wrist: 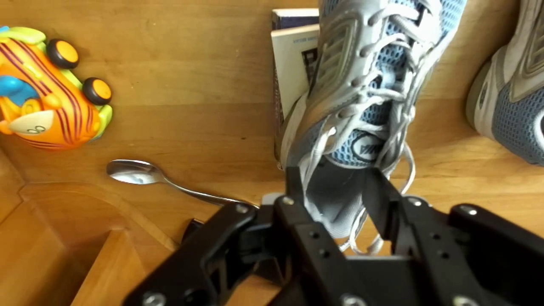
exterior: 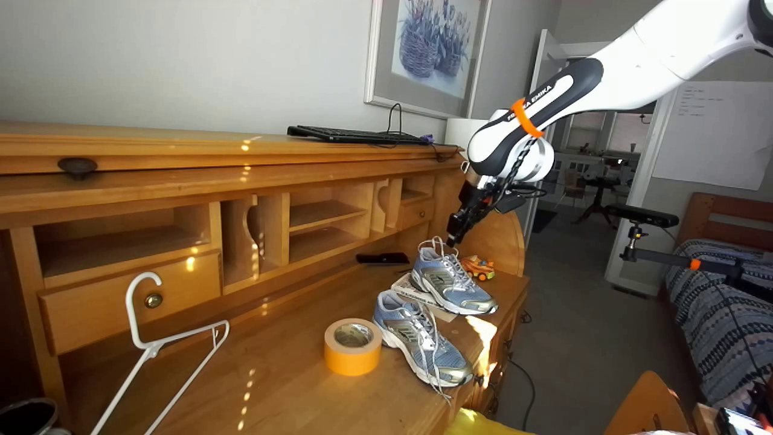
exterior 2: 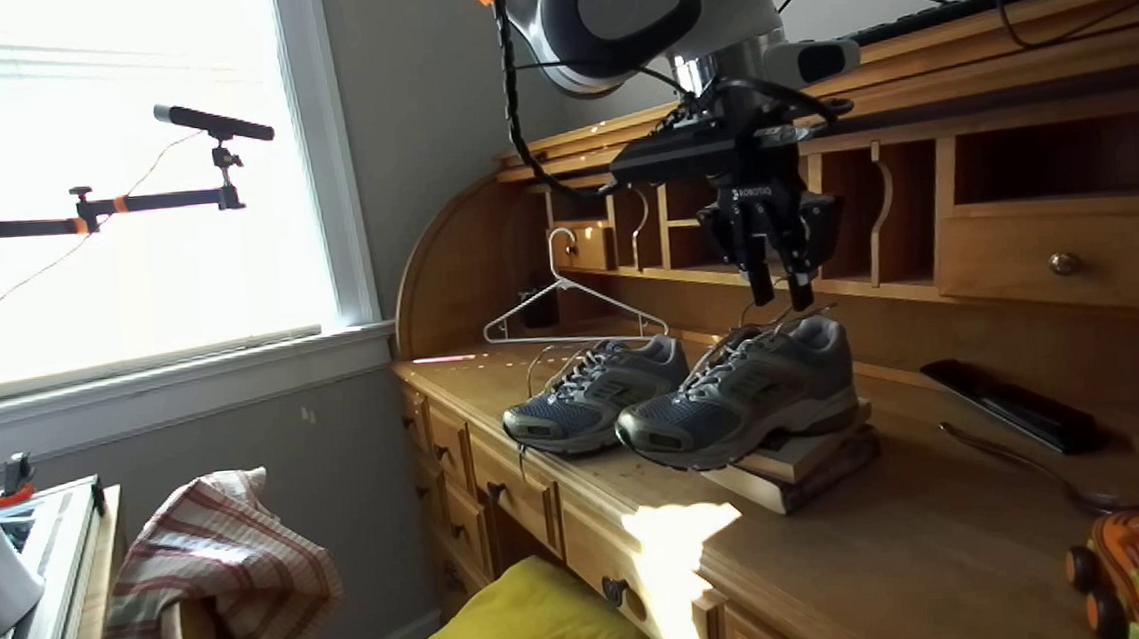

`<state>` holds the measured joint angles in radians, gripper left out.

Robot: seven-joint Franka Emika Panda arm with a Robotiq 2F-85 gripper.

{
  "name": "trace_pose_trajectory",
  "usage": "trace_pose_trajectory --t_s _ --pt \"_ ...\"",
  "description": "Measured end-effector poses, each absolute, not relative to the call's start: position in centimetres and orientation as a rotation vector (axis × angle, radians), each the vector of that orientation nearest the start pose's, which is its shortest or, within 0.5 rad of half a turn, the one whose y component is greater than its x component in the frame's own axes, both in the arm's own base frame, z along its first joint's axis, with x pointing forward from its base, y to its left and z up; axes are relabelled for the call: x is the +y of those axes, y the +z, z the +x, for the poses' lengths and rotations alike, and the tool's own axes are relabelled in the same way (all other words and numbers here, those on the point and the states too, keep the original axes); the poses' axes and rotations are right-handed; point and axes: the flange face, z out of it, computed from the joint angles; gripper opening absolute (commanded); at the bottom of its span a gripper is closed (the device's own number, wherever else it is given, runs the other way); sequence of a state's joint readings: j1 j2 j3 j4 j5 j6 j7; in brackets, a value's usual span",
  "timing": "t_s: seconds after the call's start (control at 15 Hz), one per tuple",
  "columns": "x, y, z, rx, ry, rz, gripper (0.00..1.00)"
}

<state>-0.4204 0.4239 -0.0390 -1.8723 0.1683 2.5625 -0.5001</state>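
My gripper [wrist: 333, 172] has its two black fingers apart, with nothing gripped between them. It points down over the heel opening of a blue and grey running shoe [wrist: 357, 93], whose white laces are loose near the fingers. The gripper shows just above this shoe in both exterior views [exterior: 452, 239] [exterior 2: 781, 297]. The shoe [exterior 2: 750, 392] rests partly on a short stack of books [exterior 2: 800, 464] and looks tilted toward its toe. Its mate, a matching shoe [exterior: 420, 341], stands beside it on the wooden desk [exterior: 290, 368]. Whether a fingertip touches a lace cannot be told.
An orange toy car [wrist: 51, 89] and a spoon [wrist: 136, 172] lie beside the books. A dark flat object [exterior 2: 1011, 404] lies toward the back. A yellow tape roll [exterior: 353, 347] and a white hanger [exterior: 151, 347] are on the desk. Cubbyholes [exterior: 326, 214] line its back.
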Motion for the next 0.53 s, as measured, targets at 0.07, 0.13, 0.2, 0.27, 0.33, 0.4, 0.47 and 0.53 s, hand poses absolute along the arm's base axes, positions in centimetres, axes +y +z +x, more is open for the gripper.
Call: trace_pose_trajectory --t_s 0.07,0.13,0.2,0.27,0.33,0.4,0.47,0.53 --pt "-29.7 31.5 59.0 0.138 -0.446 -3.149 0.58" --pt "-30.0 31.5 58.9 0.146 -0.447 -3.151 0.53" --pt "-30.3 31.5 58.8 0.154 -0.449 -3.152 0.54" --pt "-30.6 31.5 58.8 0.161 -0.452 -3.153 0.55" --pt "-30.8 31.5 58.8 0.166 -0.457 -3.154 0.54" --pt "-31.0 31.4 58.9 0.172 -0.464 -3.154 0.5" --pt "-31.2 31.3 59.0 0.178 -0.472 -3.153 0.4" --pt "-31.4 31.1 59.3 0.185 -0.485 -3.152 0.36"
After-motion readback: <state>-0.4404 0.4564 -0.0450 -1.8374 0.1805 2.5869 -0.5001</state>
